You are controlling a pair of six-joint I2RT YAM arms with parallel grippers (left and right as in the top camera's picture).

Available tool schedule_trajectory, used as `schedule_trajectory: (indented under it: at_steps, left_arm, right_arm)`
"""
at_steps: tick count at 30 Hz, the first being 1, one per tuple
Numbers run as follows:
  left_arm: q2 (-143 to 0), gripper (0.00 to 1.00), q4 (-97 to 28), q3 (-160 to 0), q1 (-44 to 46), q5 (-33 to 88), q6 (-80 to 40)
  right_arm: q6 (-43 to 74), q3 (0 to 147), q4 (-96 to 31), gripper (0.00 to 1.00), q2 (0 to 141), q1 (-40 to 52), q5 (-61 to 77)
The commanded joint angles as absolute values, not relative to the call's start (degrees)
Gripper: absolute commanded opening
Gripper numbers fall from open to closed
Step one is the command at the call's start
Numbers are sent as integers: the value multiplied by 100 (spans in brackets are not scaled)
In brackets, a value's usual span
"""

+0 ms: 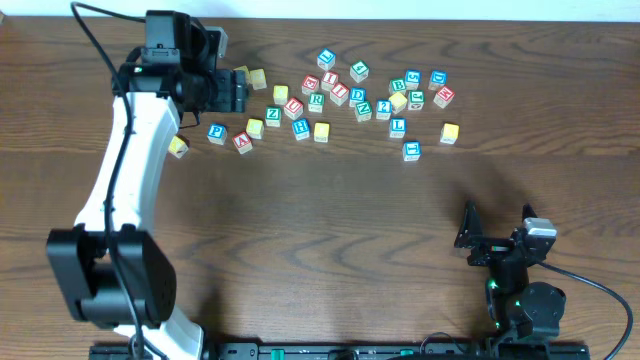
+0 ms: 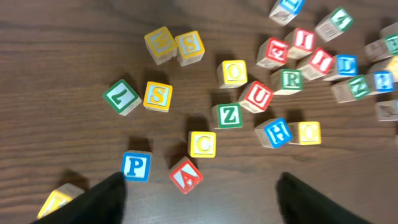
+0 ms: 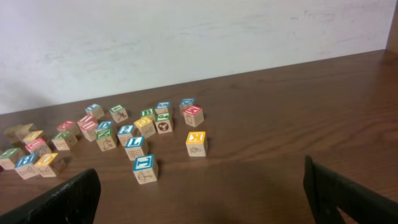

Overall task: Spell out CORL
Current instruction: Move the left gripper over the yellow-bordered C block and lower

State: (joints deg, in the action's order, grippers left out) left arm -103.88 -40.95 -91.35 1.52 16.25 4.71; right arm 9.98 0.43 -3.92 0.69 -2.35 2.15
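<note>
Apparent step, first-letter pickup: left tool [image 2: 200, 183], wide and empty, hangs just short of the yellow-faced wooden C cube [image 2: 202, 144] on the brown surface [image 2: 62, 50] (red-faced A cube [image 2: 185, 175] crowds it); next, probably straddle C cleanly.

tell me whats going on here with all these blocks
Two robot arms are meant to spell CORL from the scattered alphabet cubes, and nothing is lined up yet. The left gripper hangs open over the left part of the scatter, holding nothing, with the yellow C cube just ahead of its fingers. The O cube, green R cube and blue L cube lie loose among the others. The right gripper sits open, well back from the cubes.
</note>
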Motion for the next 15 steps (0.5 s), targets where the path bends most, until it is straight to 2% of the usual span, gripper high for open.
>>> schedule_trajectory:
  at_steps: [1, 9, 15]
  left_arm:
    - [-10908, 64, -4027, -9205, 200, 1535, 513]
    - [-11596, 63, -3854, -9205, 705, 587, 510]
    - [-11858, 63, -3719, -9203, 786, 528, 513]
  right_arm:
    - [956, 32, -408, 99, 38, -263, 250]
    - [956, 32, -405, 99, 38, -263, 252]
    - [956, 32, -405, 99, 38, -263, 252]
